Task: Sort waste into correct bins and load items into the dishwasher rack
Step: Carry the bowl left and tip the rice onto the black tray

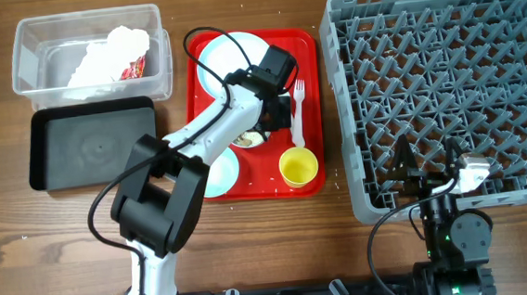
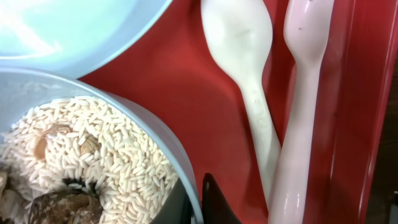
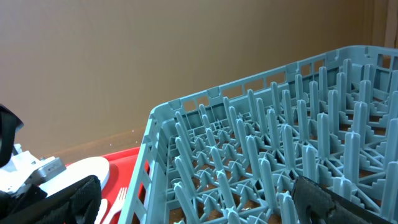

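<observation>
A pale-blue bowl [image 2: 163,140] of white rice grains and brown food scraps [image 2: 93,149] sits on the red tray [image 1: 307,42]. My left gripper [image 2: 198,190] is shut on this bowl's rim, one finger inside and one outside; from overhead it [image 1: 255,134] is mid-tray. A white spoon [image 2: 239,37] and white fork [image 2: 305,93] lie right of the bowl. The overhead view shows the plate [image 1: 225,57], a second bowl [image 1: 221,174], the yellow cup [image 1: 298,166] and the fork [image 1: 298,108]. My right gripper [image 3: 202,199] is open and empty over the front left of the grey rack [image 1: 443,60].
The clear tub [image 1: 34,61] at the back left holds crumpled white paper [image 1: 108,51] and a red-and-white wrapper [image 1: 135,68]. The black tray [image 1: 91,141] lies just in front of it. The rack [image 3: 249,124] holds no dishes.
</observation>
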You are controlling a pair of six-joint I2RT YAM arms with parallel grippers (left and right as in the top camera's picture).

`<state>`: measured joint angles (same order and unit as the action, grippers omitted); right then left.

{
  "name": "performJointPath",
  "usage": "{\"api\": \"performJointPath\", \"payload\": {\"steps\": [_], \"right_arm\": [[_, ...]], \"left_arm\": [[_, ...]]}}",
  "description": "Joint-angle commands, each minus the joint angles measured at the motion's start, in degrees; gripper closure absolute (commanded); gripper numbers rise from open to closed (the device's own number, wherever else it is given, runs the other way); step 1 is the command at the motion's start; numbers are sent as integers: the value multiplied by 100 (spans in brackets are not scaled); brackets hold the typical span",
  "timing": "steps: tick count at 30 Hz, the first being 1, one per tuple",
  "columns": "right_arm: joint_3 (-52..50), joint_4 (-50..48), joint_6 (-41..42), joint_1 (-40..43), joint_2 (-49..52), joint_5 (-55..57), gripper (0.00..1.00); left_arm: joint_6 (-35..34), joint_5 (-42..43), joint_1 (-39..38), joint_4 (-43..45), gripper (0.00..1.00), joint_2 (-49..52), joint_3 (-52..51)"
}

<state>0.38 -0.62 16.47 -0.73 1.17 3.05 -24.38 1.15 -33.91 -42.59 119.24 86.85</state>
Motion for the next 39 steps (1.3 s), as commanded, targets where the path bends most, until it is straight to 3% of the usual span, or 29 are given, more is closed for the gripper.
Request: {"api": "performJointPath", "payload": {"steps": [1,14,23,31,39], "right_arm": [[-9,-13,66,-39,-35,-11,0],[-9,-15,66,-39,-35,-11,0],[-9,-13,66,-39,-35,-11,0],[-9,-13,17,-37,-35,-9,1],[-9,-13,22,-37,-35,-11,0]], "left_arm": [[-188,450,-7,-42,96,-17,-57],[-562,2055,498,-258,96,-1368,28],[-597,2144,1545,-1261,96,-2387,28],[643,2802,2975,-2146,96,-2417,15],[1589,3519,4601,-1937,96,-2221,-249]]}}
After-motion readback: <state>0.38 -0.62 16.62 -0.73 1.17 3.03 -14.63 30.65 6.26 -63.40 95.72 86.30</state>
